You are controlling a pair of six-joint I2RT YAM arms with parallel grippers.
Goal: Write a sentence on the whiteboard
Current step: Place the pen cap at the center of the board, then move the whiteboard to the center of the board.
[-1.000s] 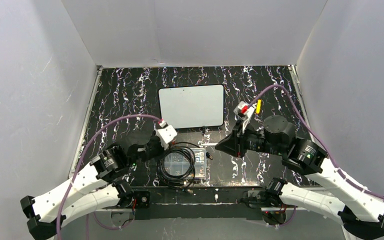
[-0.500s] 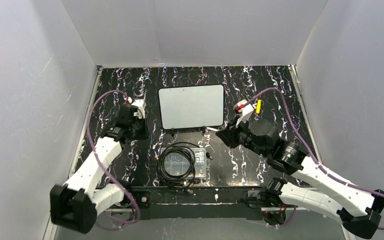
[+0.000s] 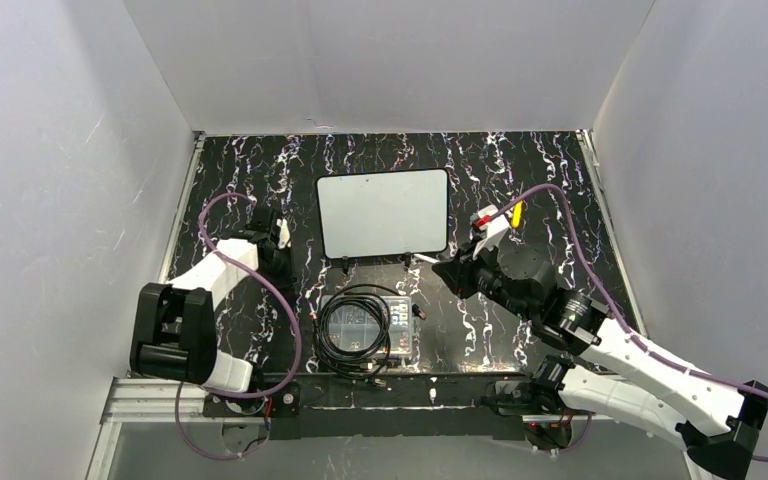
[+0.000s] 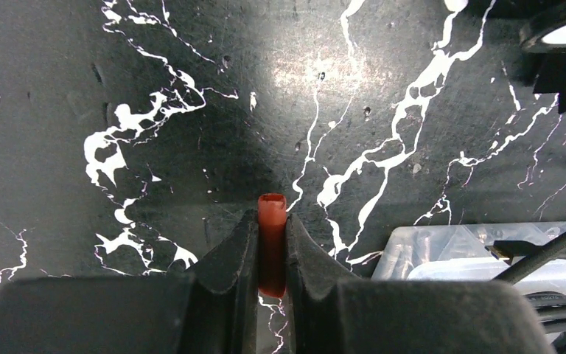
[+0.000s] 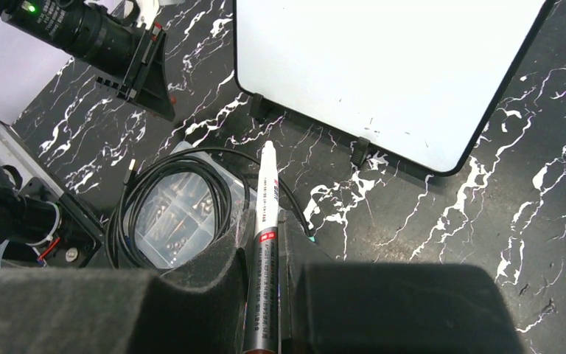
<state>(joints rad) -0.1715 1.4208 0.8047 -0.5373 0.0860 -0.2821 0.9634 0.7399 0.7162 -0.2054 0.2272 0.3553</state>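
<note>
Our right jaws pinch the marker (image 5: 263,243), its long axis tipped ahead toward the blank whiteboard (image 5: 383,74) just beyond on the desk (image 5: 486,221); our left jaws, clamping the red cap (image 4: 272,243), hover left of it

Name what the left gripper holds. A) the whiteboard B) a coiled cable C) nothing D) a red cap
D: the left wrist view shows the left gripper closed on a small red cap above the bare tabletop.
</note>
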